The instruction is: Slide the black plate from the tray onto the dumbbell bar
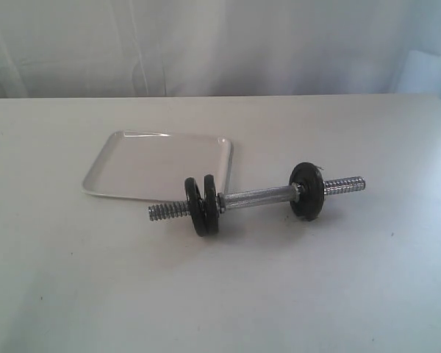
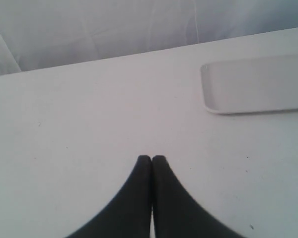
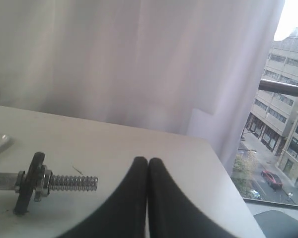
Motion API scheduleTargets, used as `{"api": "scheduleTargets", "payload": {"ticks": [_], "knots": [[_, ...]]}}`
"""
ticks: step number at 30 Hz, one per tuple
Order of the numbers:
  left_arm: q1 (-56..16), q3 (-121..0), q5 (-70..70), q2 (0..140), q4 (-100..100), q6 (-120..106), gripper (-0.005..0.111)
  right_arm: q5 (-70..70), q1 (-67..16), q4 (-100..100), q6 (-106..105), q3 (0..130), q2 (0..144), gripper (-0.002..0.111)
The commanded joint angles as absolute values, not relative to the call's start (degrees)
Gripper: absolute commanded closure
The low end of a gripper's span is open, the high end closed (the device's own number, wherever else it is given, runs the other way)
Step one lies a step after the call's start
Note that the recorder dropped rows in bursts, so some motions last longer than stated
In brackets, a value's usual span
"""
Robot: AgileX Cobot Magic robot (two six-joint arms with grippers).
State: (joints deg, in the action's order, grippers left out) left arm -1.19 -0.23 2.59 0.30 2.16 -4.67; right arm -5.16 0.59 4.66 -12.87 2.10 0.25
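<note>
The dumbbell bar (image 1: 257, 196) lies on the table in front of the white tray (image 1: 158, 165), which holds nothing. Two black discs (image 1: 203, 204) sit side by side on the bar's left end, and one black disc (image 1: 307, 190) sits near its right end. Which of them is the black plate cannot be told. Neither gripper shows in the exterior view. My left gripper (image 2: 152, 158) is shut on nothing above bare table, with the tray (image 2: 258, 84) off to one side. My right gripper (image 3: 148, 160) is also shut and empty, beside the bar's threaded right end (image 3: 72, 183) and its disc (image 3: 32, 183).
The white table (image 1: 316, 294) carries only the tray and the dumbbell. A pale curtain (image 1: 220, 44) hangs behind it. In the right wrist view the table's edge (image 3: 223, 168) drops off beside a window onto a street.
</note>
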Motion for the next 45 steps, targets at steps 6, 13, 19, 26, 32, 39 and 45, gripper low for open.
{"api": "scheduleTargets", "payload": {"ticks": [6,13,19,26,32,39,45], "knots": [[-1.5,0.0,2.6,0.0,3.4,-5.5,0.107,-7.2,0.4,4.2,-13.3,0.0,0.0,0.108],[-1.5,0.0,6.5,0.0,3.4,-4.3,0.107,-10.7,0.4,4.3,-12.9,0.0,0.0,0.108],[-1.5,0.0,6.5,0.0,3.4,-4.3,0.107,-10.6,0.4,4.3,-12.9,0.0,0.0,0.108],[-1.5,0.0,7.2,0.0,3.4,-4.3,0.107,-10.6,0.4,4.4,-12.9,0.0,0.0,0.108],[-1.5,0.0,7.2,0.0,3.4,-4.3,0.107,-10.6,0.4,4.4,-12.9,0.0,0.0,0.108],[-1.5,0.0,7.2,0.0,3.4,-4.3,0.107,-10.6,0.4,4.4,-12.9,0.0,0.0,0.108],[-1.5,0.0,8.0,0.0,3.4,-4.2,0.107,-10.6,0.4,4.4,-12.9,0.0,0.0,0.108]]}}
